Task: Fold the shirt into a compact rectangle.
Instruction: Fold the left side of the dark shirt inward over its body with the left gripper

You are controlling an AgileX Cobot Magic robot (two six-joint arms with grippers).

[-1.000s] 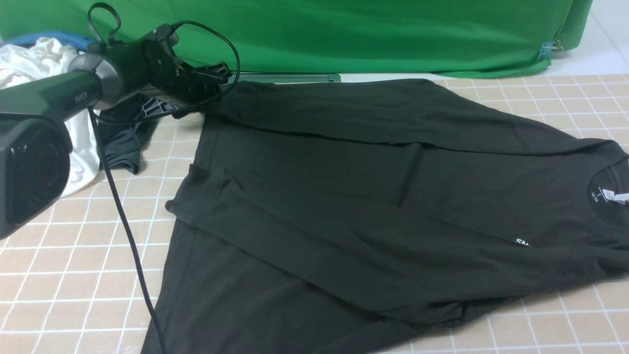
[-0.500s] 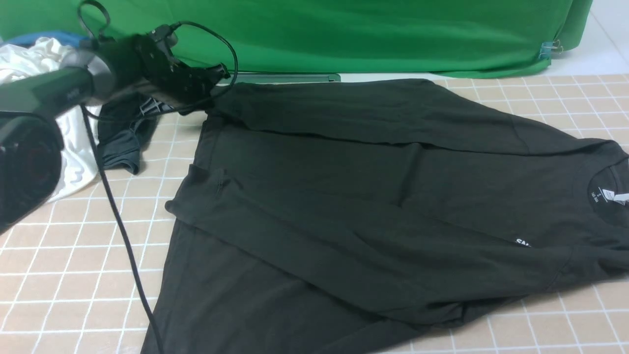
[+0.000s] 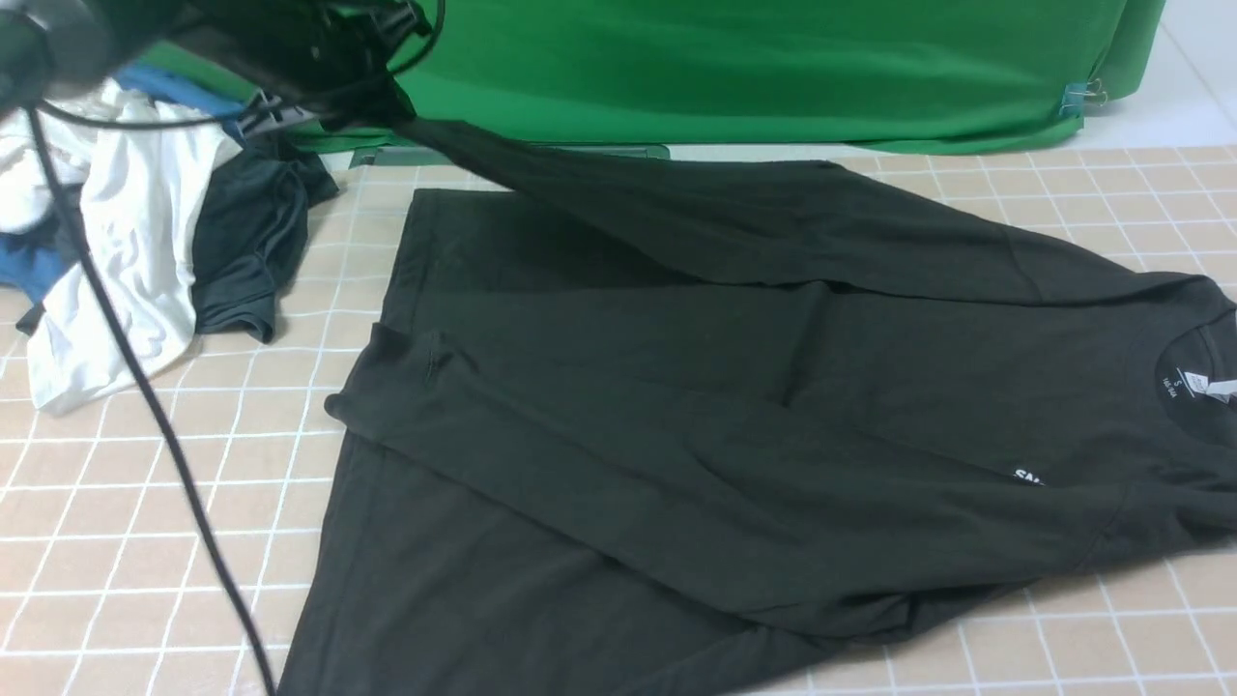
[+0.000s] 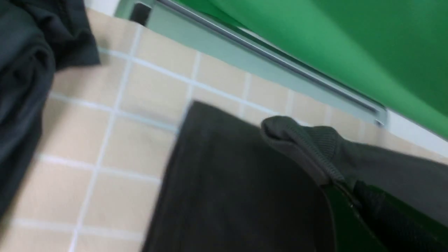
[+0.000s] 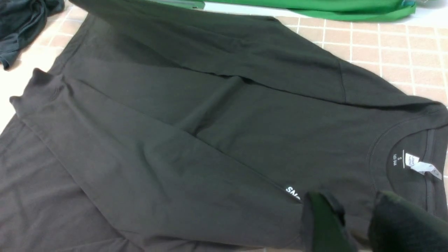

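Observation:
The black shirt (image 3: 734, 406) lies spread on the tiled table, its collar and white neck tag (image 3: 1198, 382) at the right and part of the white chest print (image 3: 1029, 477) showing. My left gripper (image 3: 382, 97) is at the far left, raised above the table and shut on the shirt's far-left end, which stretches up from the table to it. In the left wrist view the ribbed edge (image 4: 290, 134) sticks out past the left gripper (image 4: 332, 182). My right gripper (image 5: 353, 201) is held part open, high up in front of the shirt; it is out of the front view.
A heap of white, blue and dark grey garments (image 3: 145, 222) lies at the back left. The green backdrop (image 3: 725, 68) hangs along the far edge, with a clip (image 3: 1082, 95) at its right. The left arm's black cable (image 3: 145, 387) crosses the tiles (image 3: 97, 532).
The left gripper has shut on the shirt's far-left end and risen up and to the left, pulling that end off the table. The clothes heap is now uncovered.

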